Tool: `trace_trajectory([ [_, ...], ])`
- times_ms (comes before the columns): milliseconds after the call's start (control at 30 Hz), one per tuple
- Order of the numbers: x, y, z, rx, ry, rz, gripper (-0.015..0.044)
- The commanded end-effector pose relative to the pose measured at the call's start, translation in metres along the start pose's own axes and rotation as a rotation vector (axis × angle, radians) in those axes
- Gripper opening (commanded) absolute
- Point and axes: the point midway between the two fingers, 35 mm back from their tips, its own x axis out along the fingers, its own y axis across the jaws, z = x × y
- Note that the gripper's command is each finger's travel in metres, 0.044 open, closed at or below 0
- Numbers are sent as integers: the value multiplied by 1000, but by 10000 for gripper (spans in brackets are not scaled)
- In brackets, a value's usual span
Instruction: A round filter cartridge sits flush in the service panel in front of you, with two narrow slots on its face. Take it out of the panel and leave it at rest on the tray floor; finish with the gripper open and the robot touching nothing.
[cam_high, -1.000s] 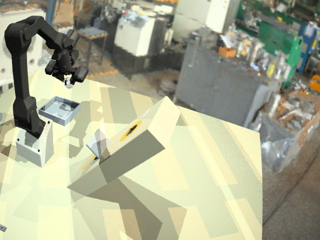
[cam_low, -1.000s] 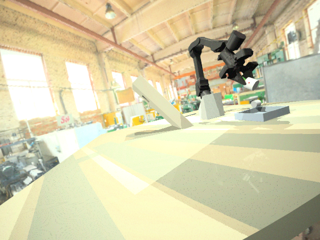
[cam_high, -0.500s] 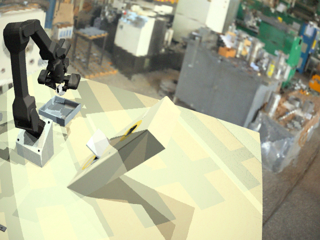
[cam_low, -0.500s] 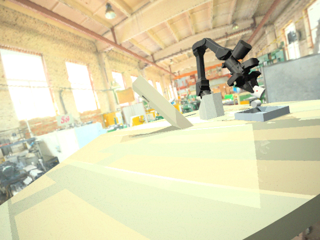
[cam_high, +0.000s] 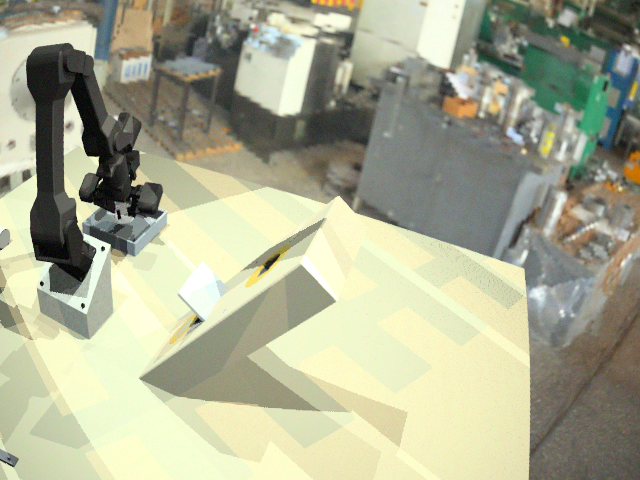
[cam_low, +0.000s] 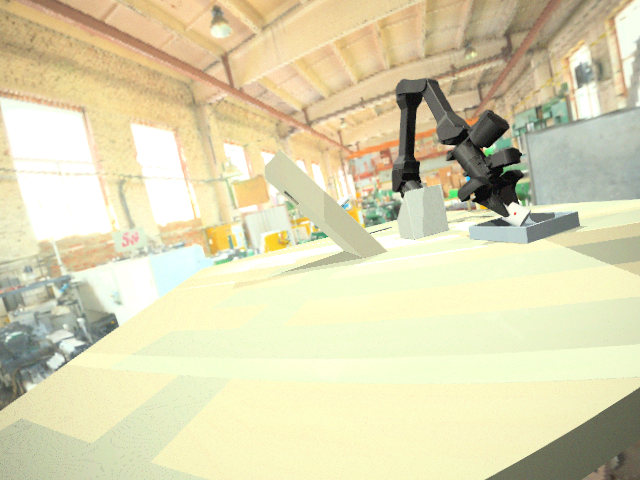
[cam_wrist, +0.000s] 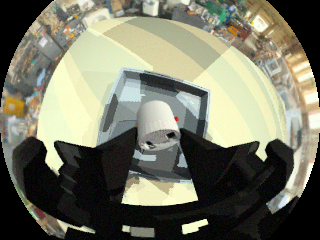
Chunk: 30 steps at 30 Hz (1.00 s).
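The filter cartridge (cam_high: 124, 214) (cam_low: 517, 213) (cam_wrist: 156, 119) is a short white cylinder with a small red mark on its side. Its slotted face points back toward the wrist camera, and it is tilted in the exterior view. My gripper (cam_high: 121, 204) (cam_low: 508, 207) (cam_wrist: 158, 131) is shut on the cartridge at its slotted end. Both are low at the blue-grey tray (cam_high: 150, 233) (cam_low: 498, 235) (cam_wrist: 204, 108), within its outline in the wrist view. Whether the cartridge touches the tray floor cannot be told. The slanted service panel (cam_high: 232, 322) (cam_low: 330, 218) has a dark, yellow-ringed opening (cam_high: 268, 265).
A pale angled plate (cam_high: 202, 290) stands out from the panel's face, near a second yellow ring (cam_high: 178, 332). The grey arm base (cam_high: 97, 304) (cam_low: 423, 212) stands beside the tray. The tray's raised walls surround the cartridge's place.
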Motion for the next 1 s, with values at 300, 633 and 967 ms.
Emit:
trace_trajectory([
  [300, -1, 0, 2, -1, -4, 0, 289],
  [633, -8, 0, 7, -1, -4, 0, 440],
  [967, -49, 0, 31, 6, -6, 5, 440],
])
